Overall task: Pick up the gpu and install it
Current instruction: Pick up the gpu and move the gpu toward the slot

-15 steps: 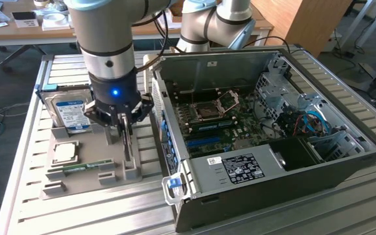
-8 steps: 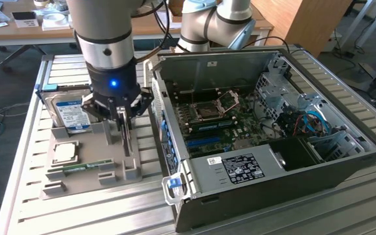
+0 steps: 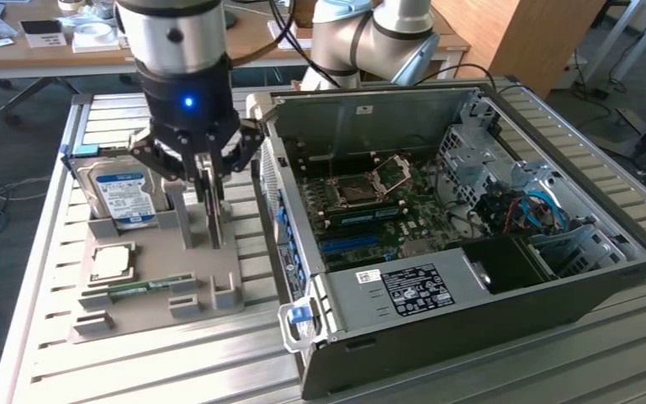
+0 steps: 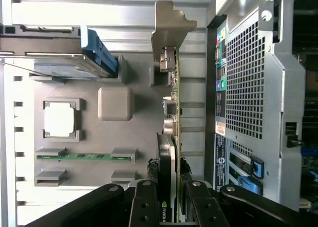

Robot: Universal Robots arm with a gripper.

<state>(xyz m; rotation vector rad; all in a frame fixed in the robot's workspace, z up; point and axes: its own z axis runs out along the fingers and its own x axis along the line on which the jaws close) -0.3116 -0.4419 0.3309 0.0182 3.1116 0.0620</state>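
Closest in, the hand [image 4: 170, 186] is clamping the gpu [image 4: 174, 113], one dark finger [image 4: 144, 203] pressing on each flat face with no gap showing between pads and board. The card is held on edge above the grey holder tray [image 3: 144, 316], already lifted out, with its metal end bracket [image 4: 171, 23] poking out at the far end. That on-edge pose looks deliberate: it is offering both broad faces to a pinch from above.

Widening out, the slatted metal desk [image 3: 188, 362] is carrying everything. The computer case [image 3: 469, 337] is lying on its side to the exterior view's right of the tray, side panel off, so the motherboard [image 3: 379, 219] is facing up and its blue slots [image 3: 352, 244] are open to a straight drop from above, by my reading.

On the tray, the hard drive [image 3: 121, 194] with its blue label is leaning upright at the far left corner, well clear of the card. Nearer, the square processor chip [image 3: 112, 263] is sitting flat in its recess. Nearest of all, the thin green memory stick [image 3: 144, 288] is lying between small grey stops, each part keeping to its own pocket.
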